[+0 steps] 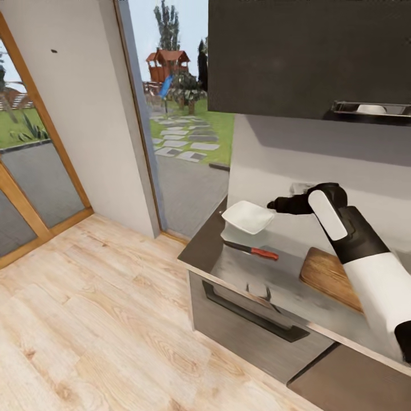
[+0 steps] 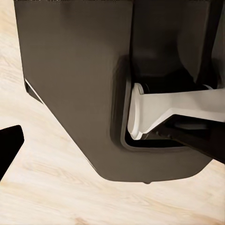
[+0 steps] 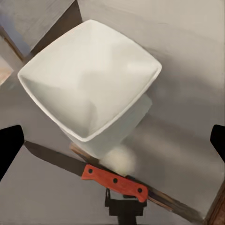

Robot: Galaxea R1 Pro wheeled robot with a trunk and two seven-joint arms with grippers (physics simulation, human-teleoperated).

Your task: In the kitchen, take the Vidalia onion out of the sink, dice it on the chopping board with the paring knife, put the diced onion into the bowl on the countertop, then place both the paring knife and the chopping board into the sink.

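The black right gripper [image 1: 273, 205] reaches beside the shallow white squarish bowl [image 1: 246, 217]; its grip is unclear. Near the bowl on the glossy grey countertop [image 1: 285, 274] lies the red-handled paring knife [image 1: 252, 249]; beyond it, the medium-brown wooden chopping board [image 1: 328, 275] is half hidden

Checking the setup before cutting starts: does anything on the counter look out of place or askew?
The bowl sits flat on the counter near its left end. The knife lies loose in front of it, off the board. Nothing looks spilled or damaged.
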